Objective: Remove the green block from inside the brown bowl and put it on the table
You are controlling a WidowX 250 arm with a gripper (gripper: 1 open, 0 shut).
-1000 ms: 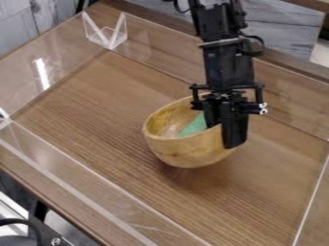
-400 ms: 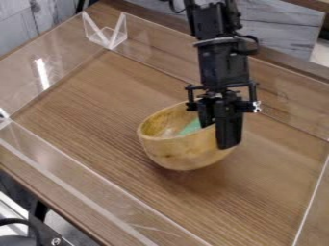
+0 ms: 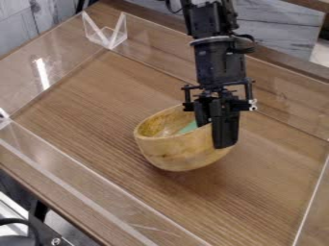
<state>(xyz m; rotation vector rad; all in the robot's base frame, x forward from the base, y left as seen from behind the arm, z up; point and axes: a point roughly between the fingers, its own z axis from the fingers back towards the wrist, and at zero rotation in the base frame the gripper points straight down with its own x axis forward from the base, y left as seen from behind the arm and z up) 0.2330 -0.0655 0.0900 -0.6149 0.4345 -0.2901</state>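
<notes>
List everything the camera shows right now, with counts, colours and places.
brown bowl: one, light-brown wood, pale inside, right of the table's middle, tipped toward the camera
green block: one, mint green, inside the bowl at the gripper's tip, mostly hidden
table: one, dark-brown wood grain, fills the view
clear acrylic walls: along the table's edges, transparent
clear acrylic bracket: one, far left corner
gripper: one, black, fingers astride the bowl's right rim, gripping its wall; whether it holds the block cannot be told
arm: one, black, descending from the top
</notes>
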